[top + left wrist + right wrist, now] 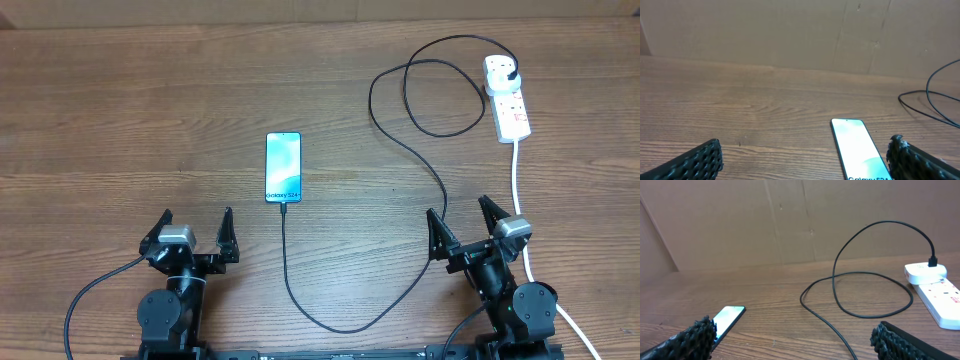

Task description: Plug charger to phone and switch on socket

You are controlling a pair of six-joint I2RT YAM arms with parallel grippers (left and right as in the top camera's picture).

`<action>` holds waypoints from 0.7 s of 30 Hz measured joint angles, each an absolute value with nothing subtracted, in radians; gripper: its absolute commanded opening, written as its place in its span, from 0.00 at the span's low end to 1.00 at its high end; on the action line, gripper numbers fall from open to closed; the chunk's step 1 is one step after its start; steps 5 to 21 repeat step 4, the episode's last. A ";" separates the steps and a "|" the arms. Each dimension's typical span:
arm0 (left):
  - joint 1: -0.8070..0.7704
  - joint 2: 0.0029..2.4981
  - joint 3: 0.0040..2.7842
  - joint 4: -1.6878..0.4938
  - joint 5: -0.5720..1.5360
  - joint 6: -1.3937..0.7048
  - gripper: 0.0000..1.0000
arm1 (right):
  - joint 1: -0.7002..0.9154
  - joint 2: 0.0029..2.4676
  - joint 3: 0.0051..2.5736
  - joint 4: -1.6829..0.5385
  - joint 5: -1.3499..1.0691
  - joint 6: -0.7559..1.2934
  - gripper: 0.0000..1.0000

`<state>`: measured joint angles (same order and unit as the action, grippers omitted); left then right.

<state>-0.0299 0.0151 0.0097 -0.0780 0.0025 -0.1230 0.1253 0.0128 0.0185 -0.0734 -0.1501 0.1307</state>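
Over at the far right corner of the table (120, 120) sits the socket (507, 100), with the charger (285, 250) plug (512, 72) pushed into its far end. The phone (283, 167) lies flat mid-table, screen lit. The black cable runs from its near short end, sweeps round toward the right arm, then loops up to the socket.

Both the left tool (197, 220) and the right tool (459, 210) sit at the near edge, spread wide and holding nothing.

My worry is that loose loop. It lies just left of the socket, so a reach for the switch could snag it and drag the phone or tug the tip out. The socket also looks light enough to skid under a poke. And the thick white cord (517, 180) runs just beside the right arm, easy to catch.

Hard to read:
- From overhead the cable touches the phone's edge, but I can't tell if the tip is actually seated.
- Both wrist views cut off that end of the phone.
- Switch position is too small to make out.
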 measured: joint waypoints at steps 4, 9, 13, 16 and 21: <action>-0.030 0.015 0.010 -0.078 0.002 -0.123 0.99 | 0.125 0.013 0.019 -0.074 -0.150 0.131 1.00; -0.030 0.015 0.010 -0.078 0.002 -0.123 0.99 | 0.125 0.013 0.019 -0.074 -0.150 0.131 1.00; -0.030 0.015 0.010 -0.078 0.002 -0.123 0.99 | 0.125 0.013 0.019 -0.074 -0.150 0.131 1.00; -0.030 0.015 0.010 -0.078 0.002 -0.123 0.99 | 0.125 0.013 0.019 -0.074 -0.150 0.131 1.00; -0.030 0.015 0.010 -0.078 0.002 -0.123 0.99 | 0.125 0.013 0.019 -0.074 -0.150 0.131 1.00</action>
